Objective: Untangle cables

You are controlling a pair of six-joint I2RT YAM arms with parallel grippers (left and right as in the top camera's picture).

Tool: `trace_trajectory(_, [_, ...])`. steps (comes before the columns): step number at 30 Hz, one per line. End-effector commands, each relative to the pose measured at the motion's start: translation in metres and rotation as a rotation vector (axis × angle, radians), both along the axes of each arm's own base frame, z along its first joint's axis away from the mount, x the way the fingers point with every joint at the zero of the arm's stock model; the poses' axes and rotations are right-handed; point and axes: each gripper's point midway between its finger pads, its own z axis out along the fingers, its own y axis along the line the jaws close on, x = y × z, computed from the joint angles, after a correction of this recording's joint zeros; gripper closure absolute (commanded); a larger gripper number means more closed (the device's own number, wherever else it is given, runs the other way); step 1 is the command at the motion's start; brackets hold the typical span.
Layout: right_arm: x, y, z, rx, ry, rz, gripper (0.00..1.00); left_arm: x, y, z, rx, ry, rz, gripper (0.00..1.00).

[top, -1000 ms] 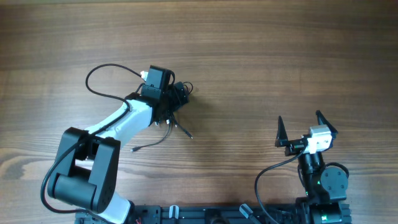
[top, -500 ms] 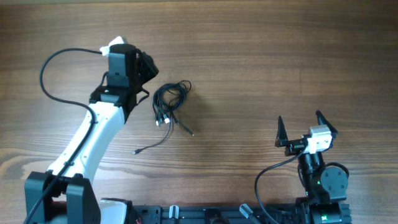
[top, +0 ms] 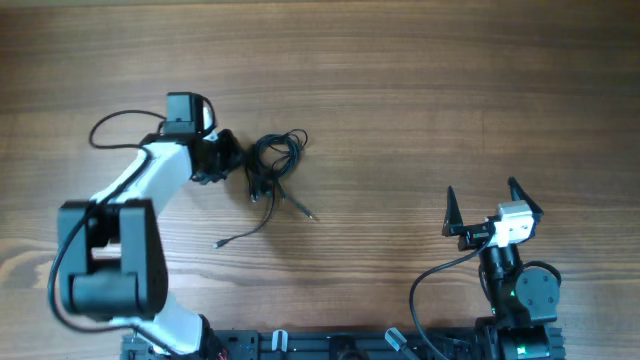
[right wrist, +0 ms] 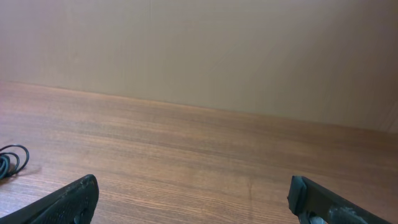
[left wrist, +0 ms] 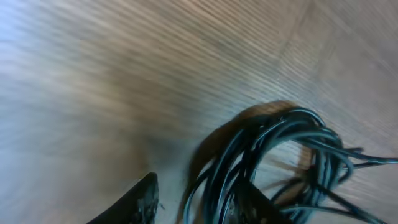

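The cables (top: 275, 160) lie as a small coil of thin black cords left of the table's middle. Plug ends stick out below it, and one loose cord (top: 240, 235) trails toward the front. My left gripper (top: 238, 160) lies low at the coil's left edge, pointing right. In the blurred left wrist view the coil (left wrist: 283, 149) fills the lower right; my left gripper (left wrist: 196, 200) is partly closed, several strands run between its fingers, and a gap shows beside the left finger (left wrist: 142, 198). My right gripper (top: 482, 197) stands open and empty at the front right, far from the coil.
The wooden table (top: 420, 90) spreads around the coil. The right wrist view shows bare wood between the wide fingers of that gripper (right wrist: 199, 202), a pale wall behind, and the edge of the coil (right wrist: 9, 163) at far left.
My left arm swung out to the left and came back down to the coil's left edge, its jaws narrowing on the way. The coil stayed put. The right arm has not moved.
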Motion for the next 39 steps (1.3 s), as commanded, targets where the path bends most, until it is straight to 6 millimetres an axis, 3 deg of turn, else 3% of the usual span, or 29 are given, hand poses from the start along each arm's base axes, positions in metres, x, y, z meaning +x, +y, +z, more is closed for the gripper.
trace_trajectory(1, [-0.001,0.002,0.002,-0.008,-0.011,0.015,0.00,-0.007,-0.022,-0.021,-0.016,0.028,-0.098,0.59])
trace_trajectory(3, [-0.001,0.002,0.002,-0.008,-0.010,0.015,0.00,-0.011,-0.030,-0.026,-0.015,0.045,-0.121,0.65])
trace_trajectory(5, [-0.001,0.002,0.002,-0.008,-0.011,0.015,0.00,-0.017,-0.038,-0.033,-0.001,0.070,-0.144,0.81])
trace_trajectory(6, [-0.001,0.002,0.002,-0.010,-0.011,0.014,0.00,-0.021,-0.038,-0.034,0.004,0.087,-0.147,0.83])
trace_trajectory(9, [-0.001,0.003,0.002,-0.004,-0.011,0.023,0.00,-0.031,-0.039,-0.036,0.005,0.128,-0.149,0.75])
trace_trajectory(11, [-0.004,0.021,0.004,0.027,-0.015,0.126,0.00,-0.032,-0.040,-0.037,0.006,0.129,-0.158,0.70])
trace_trajectory(12, [-0.006,0.029,0.005,0.027,-0.018,0.173,0.00,-0.033,-0.044,-0.036,0.004,0.127,-0.175,0.85])
trace_trajectory(13, [-0.015,0.051,0.014,0.015,-0.056,0.309,0.00,-0.032,-0.053,-0.032,-0.023,0.087,-0.267,0.96])
trace_trajectory(14, [-0.022,0.064,0.020,-0.007,-0.081,0.399,0.00,-0.028,-0.062,-0.023,-0.061,0.038,-0.343,0.96])
trace_trajectory(16, [-0.026,0.064,0.044,0.030,-0.102,0.397,0.00,-0.018,-0.074,0.005,-0.117,-0.077,-0.457,0.96])
trace_trajectory(19, [-0.035,0.063,0.112,0.028,-0.127,0.398,0.00,-0.005,-0.093,0.068,-0.144,-0.355,-0.678,0.96])
trace_trajectory(20, [-0.034,0.063,0.125,0.030,-0.111,0.399,0.00,-0.004,-0.096,0.082,-0.144,-0.408,-0.710,0.96])
trace_trajectory(22, [-0.030,0.070,0.155,0.040,-0.012,0.436,0.00,-0.007,-0.103,0.106,-0.162,-0.502,-0.779,0.96])
trace_trajectory(25, [-0.007,0.075,0.169,0.052,0.267,0.456,0.00,-0.009,-0.114,0.127,-0.224,-0.582,-0.817,0.96])
trace_trajectory(28, [0.015,0.085,0.168,0.127,0.479,0.495,0.00,-0.014,-0.122,0.136,-0.291,-0.606,-0.843,0.96])
trace_trajectory(31, [0.037,0.100,0.137,0.400,0.732,0.497,0.00,-0.018,-0.125,0.136,-0.324,-0.596,-0.850,0.96])
trace_trajectory(33, [0.043,0.114,0.119,0.453,0.834,0.573,0.48,-0.024,-0.125,0.132,-0.345,-0.562,-0.847,0.96])
trace_trajectory(34, [0.042,0.126,0.113,0.508,0.895,0.652,0.53,-0.025,-0.123,0.127,-0.334,-0.542,-0.839,0.96])
trace_trajectory(36, [0.053,0.135,0.085,0.591,1.034,0.641,0.52,-0.026,-0.123,0.115,-0.338,-0.512,-0.832,0.96])
trace_trajectory(39, [0.063,0.149,0.039,0.634,1.210,0.610,0.51,-0.016,-0.111,0.077,-0.276,-0.386,-0.734,0.96])
